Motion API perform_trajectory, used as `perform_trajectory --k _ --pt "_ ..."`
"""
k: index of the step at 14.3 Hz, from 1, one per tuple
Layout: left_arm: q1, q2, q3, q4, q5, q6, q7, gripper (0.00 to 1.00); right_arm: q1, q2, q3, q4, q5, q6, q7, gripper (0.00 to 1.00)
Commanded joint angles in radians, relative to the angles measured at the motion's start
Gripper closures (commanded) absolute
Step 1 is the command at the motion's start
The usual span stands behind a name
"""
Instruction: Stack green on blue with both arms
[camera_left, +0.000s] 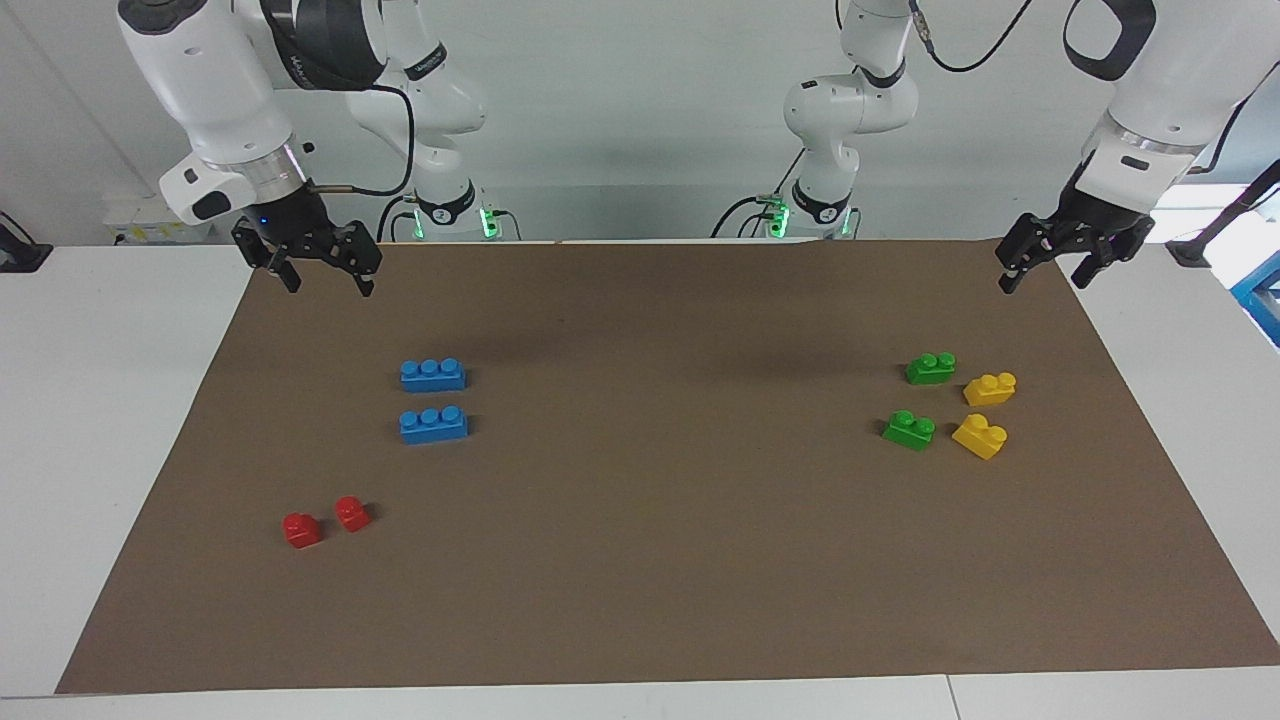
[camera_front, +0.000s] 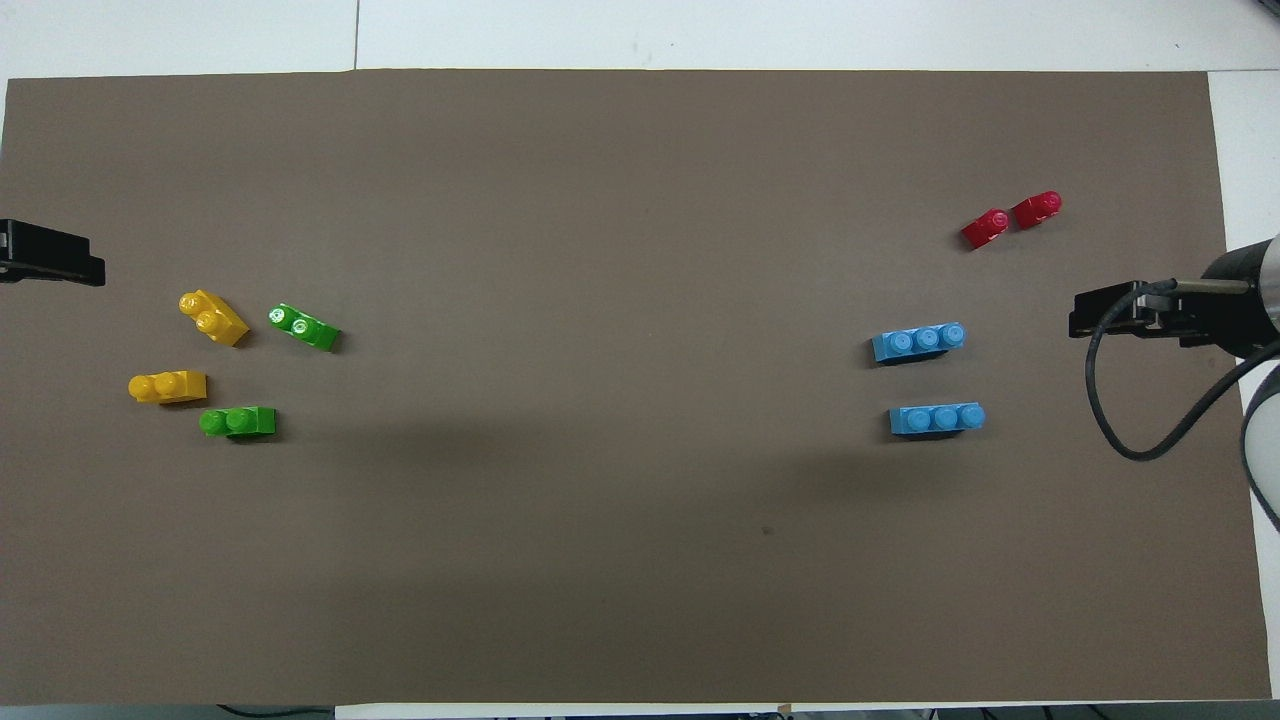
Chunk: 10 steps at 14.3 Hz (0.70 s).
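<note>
Two green two-stud bricks lie on the brown mat toward the left arm's end, one nearer to the robots (camera_left: 930, 368) (camera_front: 238, 421) and one farther (camera_left: 908, 429) (camera_front: 304, 326). Two blue three-stud bricks lie toward the right arm's end, one nearer (camera_left: 432, 374) (camera_front: 937, 418) and one farther (camera_left: 433, 424) (camera_front: 918, 341). My left gripper (camera_left: 1042, 284) (camera_front: 52, 256) is open and empty, raised over the mat's edge at its own end. My right gripper (camera_left: 330, 288) (camera_front: 1110, 315) is open and empty, raised over the mat's edge at its end.
Two yellow two-stud bricks (camera_left: 989, 388) (camera_left: 980, 436) lie beside the green ones, closer to the left arm's end. Two small red one-stud bricks (camera_left: 301, 529) (camera_left: 352, 513) lie farther from the robots than the blue bricks. The brown mat (camera_left: 640, 560) covers most of the white table.
</note>
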Motion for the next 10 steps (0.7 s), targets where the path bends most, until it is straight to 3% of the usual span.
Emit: perform_trajectory --k 1,10 --pt "-0.002 -0.034 0.001 -0.051 -0.015 0.039 -0.003 0.0 -0.009 -0.026 0.001 -0.025 -0.005 0.006 -0.011 0.0" --pt "-0.033 -0.04 -0.005 -0.064 -0.013 0.037 0.005 0.0 -0.038 -0.024 -0.002 -0.031 -0.016 0.006 -0.018 0.02"
